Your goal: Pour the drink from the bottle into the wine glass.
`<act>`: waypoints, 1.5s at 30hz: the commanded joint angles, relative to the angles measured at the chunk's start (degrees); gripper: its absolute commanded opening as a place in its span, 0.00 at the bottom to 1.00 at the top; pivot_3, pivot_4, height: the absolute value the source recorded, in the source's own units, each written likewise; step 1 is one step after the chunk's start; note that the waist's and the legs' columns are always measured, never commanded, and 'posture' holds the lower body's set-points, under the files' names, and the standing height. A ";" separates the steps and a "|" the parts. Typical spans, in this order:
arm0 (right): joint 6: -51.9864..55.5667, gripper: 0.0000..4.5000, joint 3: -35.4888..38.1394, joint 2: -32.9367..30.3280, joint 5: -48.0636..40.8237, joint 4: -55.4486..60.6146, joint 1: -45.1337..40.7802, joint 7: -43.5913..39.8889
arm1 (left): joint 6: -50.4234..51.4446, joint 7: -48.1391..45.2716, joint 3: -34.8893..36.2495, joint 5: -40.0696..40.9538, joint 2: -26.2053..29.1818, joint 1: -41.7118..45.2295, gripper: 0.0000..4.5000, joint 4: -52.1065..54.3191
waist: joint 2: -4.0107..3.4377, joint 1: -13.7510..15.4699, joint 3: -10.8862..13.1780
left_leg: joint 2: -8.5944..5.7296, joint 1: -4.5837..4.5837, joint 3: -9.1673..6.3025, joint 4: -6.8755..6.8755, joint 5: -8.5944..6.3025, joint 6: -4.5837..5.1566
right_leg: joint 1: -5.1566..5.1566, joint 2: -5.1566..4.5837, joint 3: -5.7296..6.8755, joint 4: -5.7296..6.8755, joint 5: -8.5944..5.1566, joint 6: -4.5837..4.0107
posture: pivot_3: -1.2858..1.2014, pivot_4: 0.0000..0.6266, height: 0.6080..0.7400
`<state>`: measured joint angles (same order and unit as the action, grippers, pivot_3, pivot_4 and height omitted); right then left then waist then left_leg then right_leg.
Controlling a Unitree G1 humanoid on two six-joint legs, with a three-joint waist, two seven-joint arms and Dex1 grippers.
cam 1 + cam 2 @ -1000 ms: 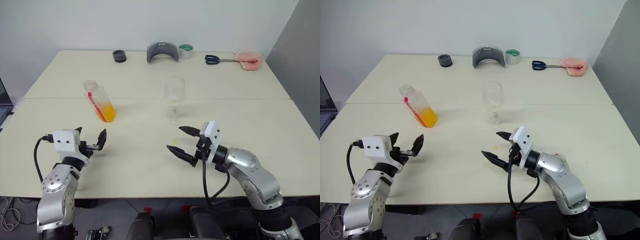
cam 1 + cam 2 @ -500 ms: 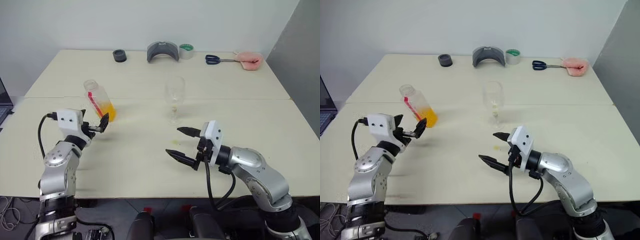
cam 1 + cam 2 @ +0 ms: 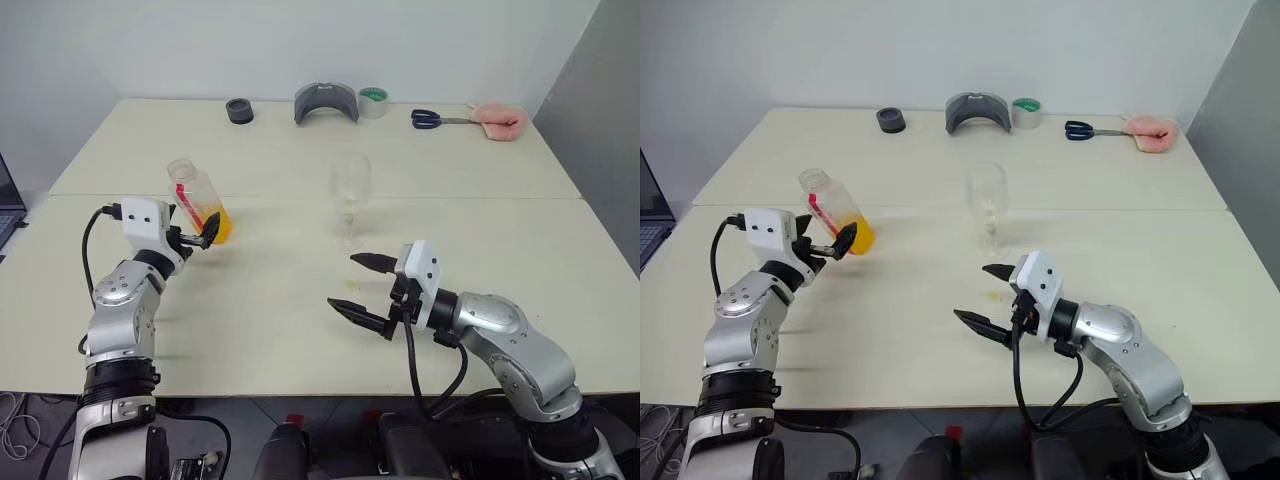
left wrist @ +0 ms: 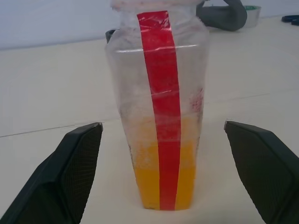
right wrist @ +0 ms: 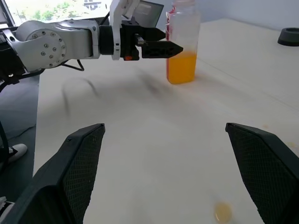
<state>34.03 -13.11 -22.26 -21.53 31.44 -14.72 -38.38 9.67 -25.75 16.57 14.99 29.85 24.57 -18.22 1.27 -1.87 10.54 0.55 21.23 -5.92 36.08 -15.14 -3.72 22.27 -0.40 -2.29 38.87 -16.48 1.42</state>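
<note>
Surface (image 3: pixel 300 300) came first in size: two pale cream tabletops pushed together, carrying everything. On it the left gripper (image 3: pixel 203 232) reached level toward the bottle (image 3: pixel 199 202), its jaws spread wide with one on either side of the lower body but touching nothing, as the left wrist view made plain. The right gripper (image 3: pixel 358 288) was held level well above the near part of the surface, jaws equally spread and holding nothing, just short of the wine glass (image 3: pixel 349 198).

That glass stood upright near the middle of the surface, well apart from the bottle and looking empty. The bottle stood upright to its left, with the drink (image 4: pixel 162 179) filling roughly the bottom third as an orange-yellow layer.

Judged from this, the task had hardly begun: no grasp made, no lift, no tilt, nothing poured. Left to do were closing on the bottle, carrying it to the glass and tipping it. Whether a cap sat on the neck could not be told for certain.

Along the far edge lay a grey curved holder (image 3: pixel 325 103), a roll of tape (image 3: pixel 372 101), a pink cloth (image 3: pixel 497 120), scissors (image 3: pixel 432 120) and a small dark round object (image 3: pixel 238 111).

A tiny yellowish spot (image 5: pixel 223 212) marked the surface near the right gripper.

On the bottle ran a plain red vertical strip (image 4: pixel 163 107); no writing or brand on it could be read.
</note>
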 commanded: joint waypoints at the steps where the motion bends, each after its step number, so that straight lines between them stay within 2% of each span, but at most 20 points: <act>1: -1.41 0.98 -0.32 -0.06 -0.10 1.78 -0.97 0.03 | -2.36 -0.98 0.13 -0.50 1.36 2.94 1.00 -2.06 | 0.00 0.02 0.00 | 0.00 0.01 -0.02 0.00 0.01 -0.01 | 0.00 0.00 0.02 0.00 0.00 0.00 | 0.52 0.24 1.00; 12: -2.27 0.98 -0.57 -0.46 0.38 0.70 -2.12 -0.22 | -9.20 -5.24 -1.37 -1.92 2.21 12.55 1.00 -17.87 | 0.01 -0.04 0.00 | -0.04 0.10 -0.10 0.02 0.05 -0.08 | 0.03 0.00 0.10 0.00 0.01 -0.02 | 0.52 0.24 1.00; 15: -2.36 1.00 -0.62 -0.46 0.46 0.75 -2.10 0.01 | -10.28 -5.84 -1.59 -1.91 1.73 12.95 0.86 -19.07 | 0.01 -0.04 0.00 | -0.03 0.13 -0.12 0.02 0.06 -0.09 | 0.05 0.00 0.11 0.00 0.01 -0.02 | 0.52 0.24 1.00; 21: -2.25 1.00 -0.49 -0.13 0.78 1.07 -1.69 0.71 | -11.10 -5.94 -1.69 -1.73 0.93 12.18 0.44 -18.58 | 0.01 -0.01 0.00 | -0.03 0.16 -0.18 0.04 0.09 -0.15 | 0.05 0.00 0.15 0.01 0.02 -0.03 | 0.52 0.24 1.00; 23: -2.28 1.00 -0.44 -0.16 0.80 1.11 -1.65 0.79 | -11.13 -5.76 -1.94 -1.91 0.65 11.95 0.38 -17.44 | 0.01 0.00 0.00 | -0.03 0.16 -0.18 0.04 0.09 -0.15 | 0.05 0.00 0.15 0.02 0.02 -0.03 | 0.52 0.24 1.00; 32: -2.53 1.00 0.57 0.12 0.23 0.73 -2.39 1.31 | -6.48 -5.65 -6.67 -3.20 -1.12 12.50 0.38 -4.10 | 0.02 0.03 0.00 | -0.04 0.40 -0.29 0.15 0.11 -0.18 | 0.18 -0.01 0.20 0.02 0.03 -0.03 | 0.52 0.24 1.00; 36: -2.10 1.00 4.31 0.49 -0.83 0.13 -3.16 2.84 | -5.12 -5.63 -10.92 -5.99 -1.39 14.78 0.38 1.12 | 0.02 0.05 0.00 | -0.06 0.45 -0.30 0.20 0.11 -0.19 | 0.21 -0.01 0.20 0.06 0.03 -0.03 | 0.52 0.24 1.00; 41: -2.19 1.00 8.25 1.13 -0.52 -1.14 -4.47 5.95 | -7.48 -6.33 -15.59 -10.78 -0.85 17.83 0.38 1.79 | 0.02 -0.01 0.00 | -0.08 0.50 -0.27 0.23 0.11 -0.19 | 0.28 0.00 0.20 0.08 0.03 -0.03 | 0.52 0.24 1.00; 45: -6.43 1.00 9.70 1.97 1.65 -3.63 -6.10 7.80 | -13.76 -5.83 -19.52 -15.81 -1.70 22.88 0.38 -3.48 | 0.01 0.06 0.00 | -0.09 0.58 -0.24 0.23 0.12 -0.18 | 0.40 0.01 0.18 0.13 0.04 -0.03 | 0.52 0.24 1.00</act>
<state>30.90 -4.47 -20.87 -20.46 27.19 -19.75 -31.04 -0.34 -32.03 -2.57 0.93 28.02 44.70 -21.47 1.29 -1.80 10.54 0.47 21.81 -6.15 36.32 -15.03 -3.90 22.67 -0.38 -2.12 39.00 -16.44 1.39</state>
